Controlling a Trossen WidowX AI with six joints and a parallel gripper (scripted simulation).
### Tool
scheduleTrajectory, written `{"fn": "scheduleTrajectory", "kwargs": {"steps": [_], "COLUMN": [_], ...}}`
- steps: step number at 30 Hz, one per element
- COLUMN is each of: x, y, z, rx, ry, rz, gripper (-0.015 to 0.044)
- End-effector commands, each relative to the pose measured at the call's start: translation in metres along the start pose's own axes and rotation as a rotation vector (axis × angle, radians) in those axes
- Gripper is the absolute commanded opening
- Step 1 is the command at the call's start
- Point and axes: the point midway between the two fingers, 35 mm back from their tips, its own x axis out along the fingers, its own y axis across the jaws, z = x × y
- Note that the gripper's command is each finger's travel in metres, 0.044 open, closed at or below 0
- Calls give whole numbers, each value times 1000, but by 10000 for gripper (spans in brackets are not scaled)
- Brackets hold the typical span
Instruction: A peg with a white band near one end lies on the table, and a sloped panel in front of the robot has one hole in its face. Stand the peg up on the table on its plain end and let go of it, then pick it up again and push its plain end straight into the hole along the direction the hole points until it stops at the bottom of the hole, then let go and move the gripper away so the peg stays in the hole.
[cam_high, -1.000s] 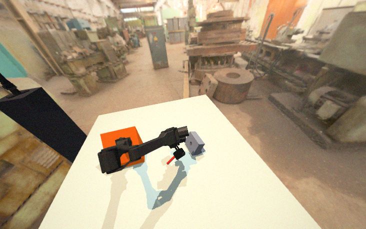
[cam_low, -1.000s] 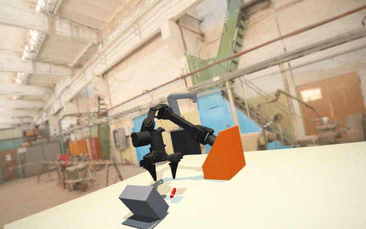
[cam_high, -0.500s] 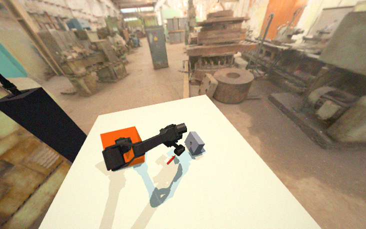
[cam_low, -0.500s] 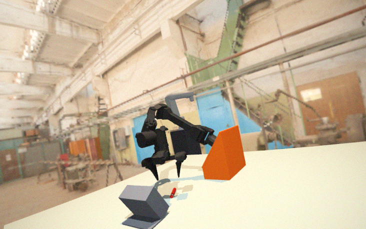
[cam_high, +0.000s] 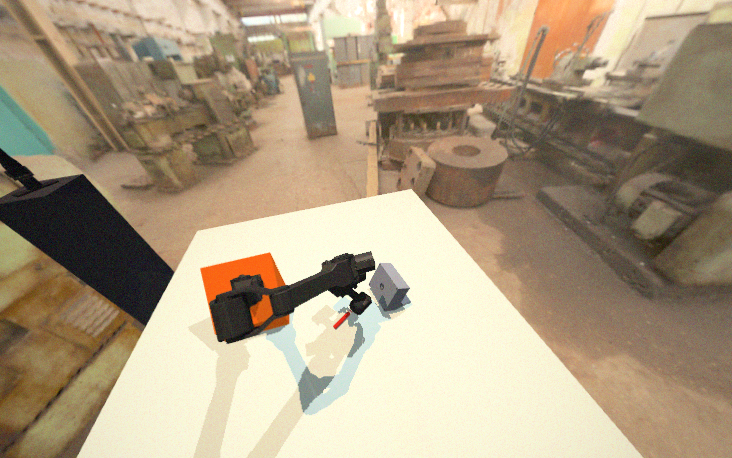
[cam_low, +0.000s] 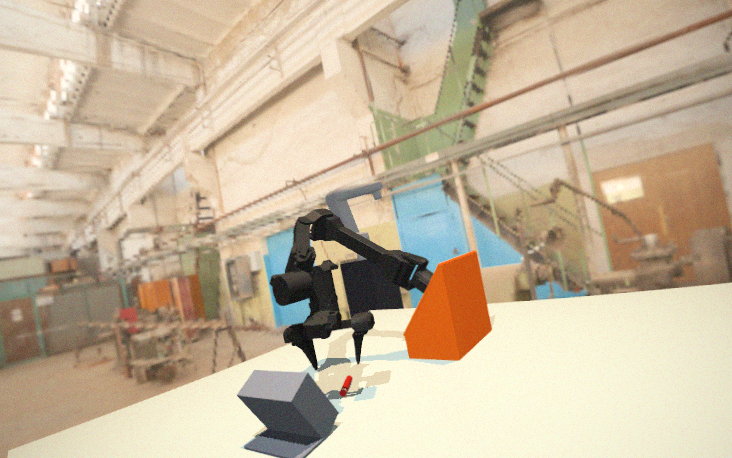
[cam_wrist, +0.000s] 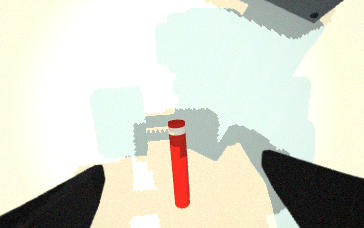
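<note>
One pale table (cam_high: 431, 378) (cam_low: 566, 378) (cam_wrist: 45, 115) with one red peg (cam_high: 341, 320) (cam_low: 346, 386) (cam_wrist: 180, 170), one sloped panel (cam_high: 389, 285) (cam_low: 291, 405) (cam_wrist: 312, 7).

A big orange block (cam_high: 237, 263) (cam_low: 458, 307) with a slanted side sits on the white table. Past the table stands a tall black box (cam_high: 80, 237) (cam_low: 372, 284). Farther off are a gray metal cabinet (cam_high: 315, 94), a fat round brown thing (cam_high: 466, 175) on the floor, blue doors (cam_low: 426, 216) and green stairs (cam_low: 458, 70).
</note>
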Motion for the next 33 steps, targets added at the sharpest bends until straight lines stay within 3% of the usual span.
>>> {"fn": "scheduleTrajectory", "kwargs": {"steps": [1,33], "x": [9,57], "y": [2,1], "z": [-1,-5], "rx": [-11,-12], "ry": [8,12], "rz": [4,-2], "gripper": [440,440]}}
